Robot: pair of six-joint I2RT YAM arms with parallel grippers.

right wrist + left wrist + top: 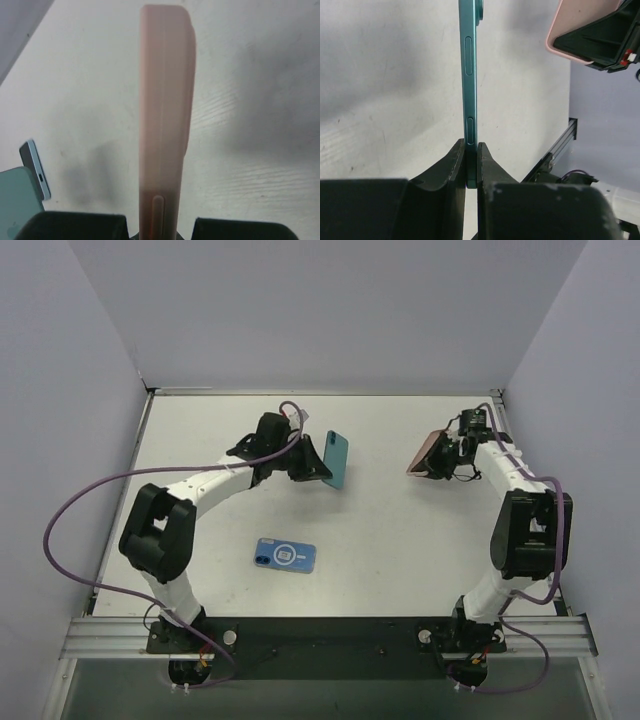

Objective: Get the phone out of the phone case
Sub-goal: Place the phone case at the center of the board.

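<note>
The teal phone (336, 459) is bare and held upright above the table, left of centre. My left gripper (320, 468) is shut on its lower end. In the left wrist view the phone (470, 75) shows edge-on, pinched between my two black fingers (451, 170). The pink phone case (424, 453) is apart from it, at the right, with my right gripper (443, 462) shut on it. The case (165, 100) rises edge-on out of my right gripper (160, 229). It also shows at the top right as the case (580, 30) in the left wrist view.
A blue flat phone-shaped item (285, 555) with a white ring lies on the table near the front, left of centre. Grey walls close the table (400, 540) on three sides. A metal rail (320, 635) runs along the near edge.
</note>
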